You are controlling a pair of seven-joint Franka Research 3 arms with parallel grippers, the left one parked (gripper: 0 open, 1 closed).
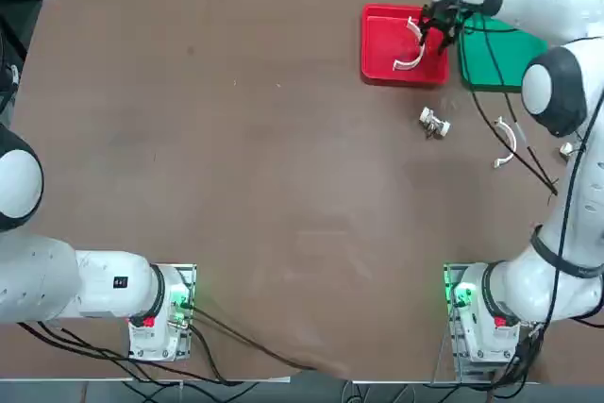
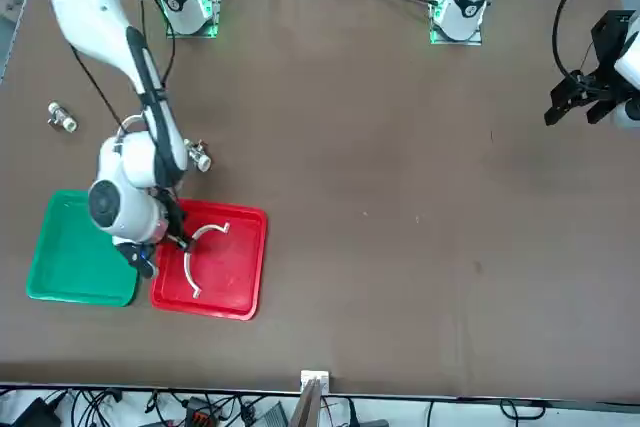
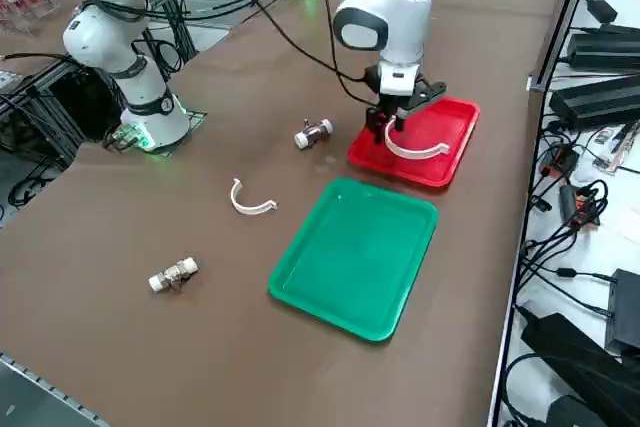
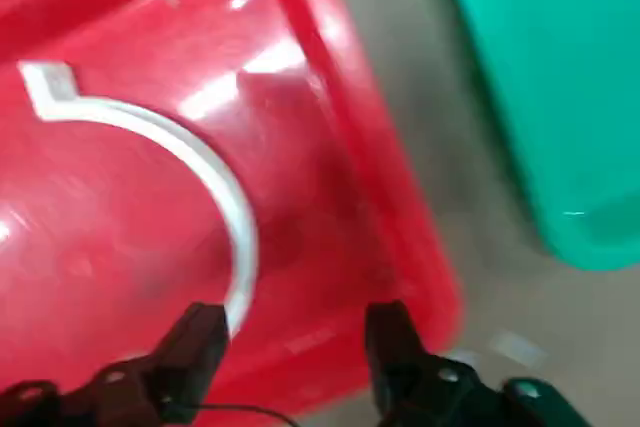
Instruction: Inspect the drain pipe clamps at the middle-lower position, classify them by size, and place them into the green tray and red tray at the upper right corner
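Note:
The larger white clamp (image 1: 412, 61) lies inside the red tray (image 1: 377, 77) a little right of the table's centre. My right gripper (image 1: 437, 33) hovers just over that tray's edge nearest the green tray (image 1: 500, 68). In the wrist view the gripper (image 4: 295, 342) is open, nothing sits between the fingers, and one end of the clamp (image 4: 215, 182) lies close to one fingertip (image 4: 200, 342). The smaller white clamp (image 3: 248, 202) rests on the bare table, nearer the robot than the green tray (image 3: 360, 252), which holds nothing.
One silver fitting (image 1: 434, 124) lies on the table just on the robot's side of the red tray. Another silver fitting (image 1: 567, 149) sits near the right edge beside the smaller clamp (image 1: 508, 143). Black cables hang along my right arm.

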